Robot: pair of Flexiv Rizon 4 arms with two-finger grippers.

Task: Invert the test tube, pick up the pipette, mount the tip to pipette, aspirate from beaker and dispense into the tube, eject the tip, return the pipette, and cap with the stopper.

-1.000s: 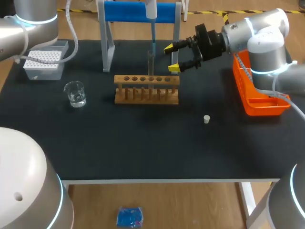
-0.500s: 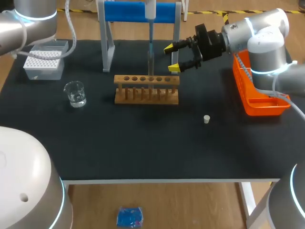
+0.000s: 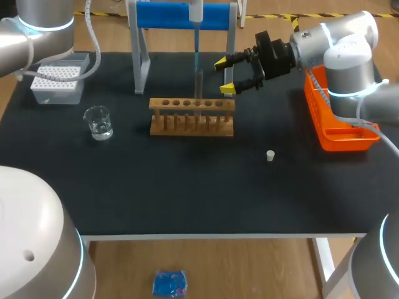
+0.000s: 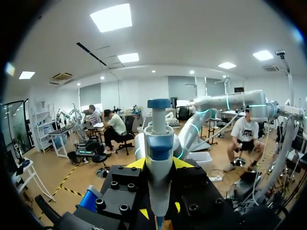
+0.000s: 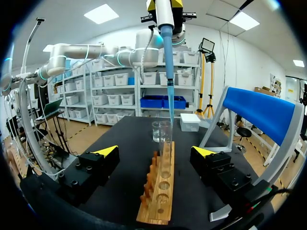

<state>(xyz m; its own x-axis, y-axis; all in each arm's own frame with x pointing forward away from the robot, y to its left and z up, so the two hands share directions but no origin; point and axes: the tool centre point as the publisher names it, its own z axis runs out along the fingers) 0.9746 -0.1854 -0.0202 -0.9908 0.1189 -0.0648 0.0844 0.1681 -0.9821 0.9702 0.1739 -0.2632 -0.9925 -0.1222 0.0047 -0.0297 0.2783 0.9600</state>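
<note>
My left gripper point(image 4: 159, 165) is shut on the white and blue pipette point(image 4: 159, 143), which hangs upright; in the head view only the pipette point(image 3: 196, 12) shows at the far edge. Its blue tip point(image 5: 168, 72) points down to the mouth of the glass test tube point(image 5: 165, 143). The tube point(image 3: 199, 84) stands upright in the wooden rack point(image 3: 192, 117). My right gripper point(image 3: 225, 76) stands open just right of the tube; in its own view the gripper point(image 5: 156, 153) has the tube ahead, untouched. A small white stopper point(image 3: 270, 156) lies on the mat.
A beaker point(image 3: 98, 122) with water stands left of the rack. The tip box point(image 3: 57, 81) sits at the far left. The blue pipette stand point(image 3: 181, 15) rises behind the rack. An orange basket point(image 3: 336, 124) lies at the right edge.
The pipette has stayed about in place over the tube, and so has the left arm. The right arm has not moved.
</note>
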